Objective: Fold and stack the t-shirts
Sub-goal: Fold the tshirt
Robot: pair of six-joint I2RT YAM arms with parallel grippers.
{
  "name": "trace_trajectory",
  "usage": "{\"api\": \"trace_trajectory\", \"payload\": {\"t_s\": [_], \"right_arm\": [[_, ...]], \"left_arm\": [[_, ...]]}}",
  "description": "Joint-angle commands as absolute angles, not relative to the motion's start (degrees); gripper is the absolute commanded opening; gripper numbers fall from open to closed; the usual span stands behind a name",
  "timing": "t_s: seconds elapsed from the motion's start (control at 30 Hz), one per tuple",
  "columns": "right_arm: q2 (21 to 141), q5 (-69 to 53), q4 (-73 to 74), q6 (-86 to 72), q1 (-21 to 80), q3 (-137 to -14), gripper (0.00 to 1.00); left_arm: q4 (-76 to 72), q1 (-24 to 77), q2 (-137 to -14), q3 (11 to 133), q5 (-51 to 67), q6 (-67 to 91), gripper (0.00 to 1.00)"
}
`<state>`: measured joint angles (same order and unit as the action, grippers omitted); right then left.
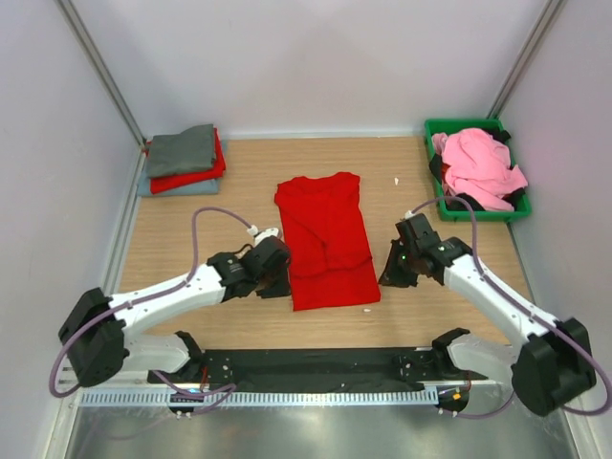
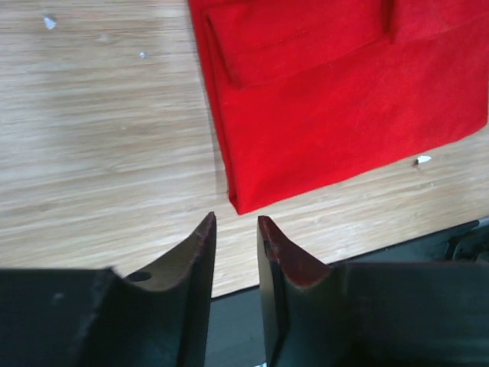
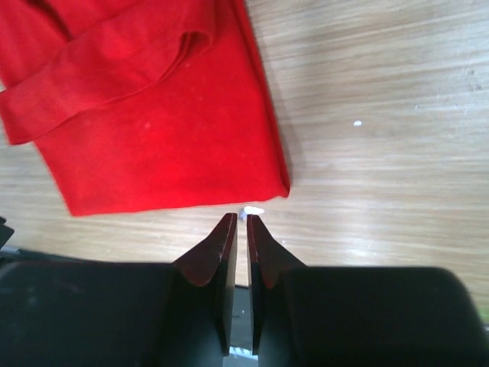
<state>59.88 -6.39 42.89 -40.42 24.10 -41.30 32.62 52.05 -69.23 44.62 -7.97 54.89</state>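
A large bright red cloth t-shirt [image 1: 325,244], folded lengthwise, is found flat on the wooden table [image 1: 191,258]. The left gripper [image 2: 235,222] is noted narrowly open and empty, just off the shirt's near-left corner. The right gripper [image 3: 242,219] is noted barely a slit apart and empty, just off its near-right corner.

On the pale wooden table [image 1: 239,172], at two o'clock, a green plastic bin [image 1: 462,124] in the far right corner, just beside the right wall, with a small white speck [image 1: 397,180] on the boards near its left side. At six o'clock, a black strip [image 1: 316,363] across the near edge, with a white toothed rail [image 1: 287,397] just in front of it. At eleven and one o'clock, slanted metal posts [image 1: 96,57] against plain white walls [image 1: 316,57].
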Motion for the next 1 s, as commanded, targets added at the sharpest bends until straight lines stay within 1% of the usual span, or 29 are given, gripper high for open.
{"api": "trace_trajectory", "payload": {"t_s": [0.0,0.13,0.33,0.63,0.97], "right_arm": [[66.2,-3.6,38.9,-38.4,25.3,-44.5,0.16],[71.7,-2.6,36.1,-38.0,26.5,-45.7,0.13],[80.1,-1.6,33.1,-37.0,27.4,-48.9,0.12],[91.0,-1.2,30.0,-35.7,27.7,-53.3,0.09],[97.8,-0.3,32.0,-33.3,27.7,-60.8,0.08]], "left_arm": [[30.1,53.2,-75.7,47.6,-10.2,53.3,0.26],[26.6,53.9,-81.9,48.9,-9.8,53.2,0.24],[24.5,54.1,-89.2,52.0,-10.5,51.6,0.23],[24.9,54.1,-93.1,55.0,-12.5,49.2,0.23],[28.7,53.4,-95.8,59.2,-14.8,46.8,0.23]]}}
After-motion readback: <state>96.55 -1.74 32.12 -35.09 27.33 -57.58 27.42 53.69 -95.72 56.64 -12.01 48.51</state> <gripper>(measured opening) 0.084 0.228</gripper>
